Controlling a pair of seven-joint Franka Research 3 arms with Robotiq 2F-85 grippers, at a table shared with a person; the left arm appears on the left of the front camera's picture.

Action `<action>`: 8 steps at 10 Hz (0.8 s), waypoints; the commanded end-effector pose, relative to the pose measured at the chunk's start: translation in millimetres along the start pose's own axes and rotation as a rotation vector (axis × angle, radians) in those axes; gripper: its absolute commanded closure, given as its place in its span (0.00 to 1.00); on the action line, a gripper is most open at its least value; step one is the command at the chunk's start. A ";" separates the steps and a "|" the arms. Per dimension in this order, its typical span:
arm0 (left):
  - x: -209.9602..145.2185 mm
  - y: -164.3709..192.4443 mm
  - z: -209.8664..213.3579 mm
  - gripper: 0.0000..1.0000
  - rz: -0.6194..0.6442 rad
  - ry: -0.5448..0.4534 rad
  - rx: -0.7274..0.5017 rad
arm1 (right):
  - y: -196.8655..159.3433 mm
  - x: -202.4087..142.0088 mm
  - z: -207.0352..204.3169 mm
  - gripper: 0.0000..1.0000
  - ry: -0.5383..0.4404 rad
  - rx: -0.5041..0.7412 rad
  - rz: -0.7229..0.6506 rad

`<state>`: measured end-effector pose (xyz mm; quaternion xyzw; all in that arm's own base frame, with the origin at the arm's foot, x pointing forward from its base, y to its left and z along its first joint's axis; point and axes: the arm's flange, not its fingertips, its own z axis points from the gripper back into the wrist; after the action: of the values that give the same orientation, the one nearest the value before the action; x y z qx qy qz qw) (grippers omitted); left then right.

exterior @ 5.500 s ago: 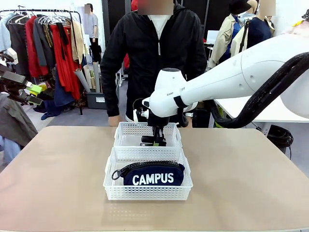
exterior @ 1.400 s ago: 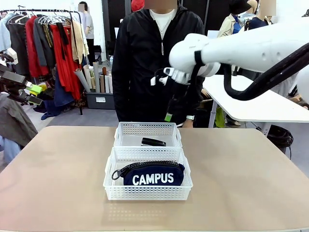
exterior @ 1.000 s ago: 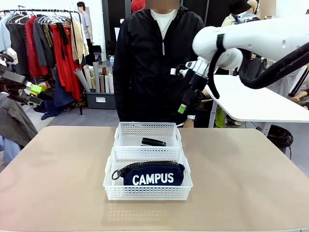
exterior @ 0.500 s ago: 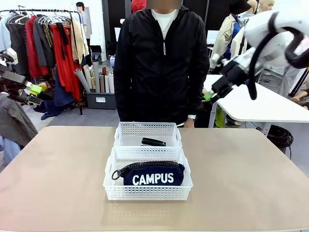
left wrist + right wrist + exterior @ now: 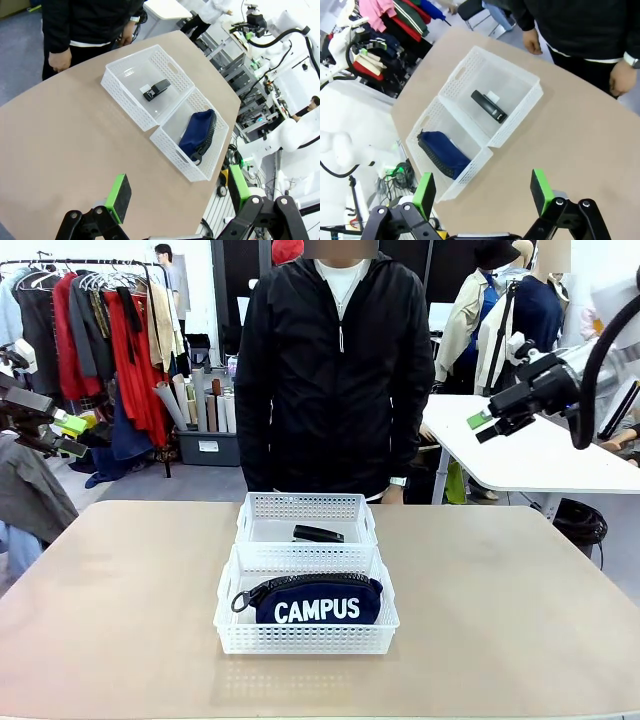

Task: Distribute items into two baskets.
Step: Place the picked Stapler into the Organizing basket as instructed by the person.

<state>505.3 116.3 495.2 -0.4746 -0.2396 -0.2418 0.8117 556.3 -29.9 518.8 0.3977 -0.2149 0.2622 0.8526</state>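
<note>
Two white lattice baskets stand end to end mid-table. The near basket [image 5: 300, 638] holds the navy CAMPUS pouch [image 5: 316, 602]. In the far basket [image 5: 305, 506] lies the small black stapler [image 5: 318, 534]. My right gripper [image 5: 487, 426] hangs open and empty, high at the right, well off the baskets. My left gripper [image 5: 72, 436] is open at the far left, above the table's edge. The left wrist view shows my left gripper [image 5: 179, 192] open, with the stapler [image 5: 156, 90] and pouch [image 5: 198, 135] beyond it. Through the open right gripper [image 5: 482, 192] I see the stapler [image 5: 489, 106] and pouch [image 5: 442, 154].
A person in a black jacket [image 5: 335, 360] stands at the far edge behind the baskets, hands [image 5: 535, 47] hanging by the table. A white table [image 5: 540, 460] stands at the back right, and a clothes rack [image 5: 100, 350] at the back left. Bare tabletop [image 5: 500, 610] surrounds the baskets.
My right gripper has risen out of the far basket, leaving the stapler there, and swung up and to the right. The baskets, pouch and left arm have not moved.
</note>
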 end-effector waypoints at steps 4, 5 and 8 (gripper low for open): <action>-0.2 -1.9 0.1 0.00 0.000 -0.002 0.000 | 0.2 -58.8 17.5 0.00 -0.126 0.082 -0.005; -0.2 -1.9 0.1 0.00 0.000 -0.002 0.000 | 1.2 -66.0 19.5 0.00 -0.136 0.087 -0.004; -0.2 -1.9 0.1 0.00 0.000 -0.002 0.000 | 5.0 -82.4 21.7 0.00 -0.159 0.073 0.007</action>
<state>505.5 116.3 495.4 -0.4744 -0.2397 -0.2420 0.8117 496.2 -71.8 491.2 0.4423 -0.2486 0.2327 0.8297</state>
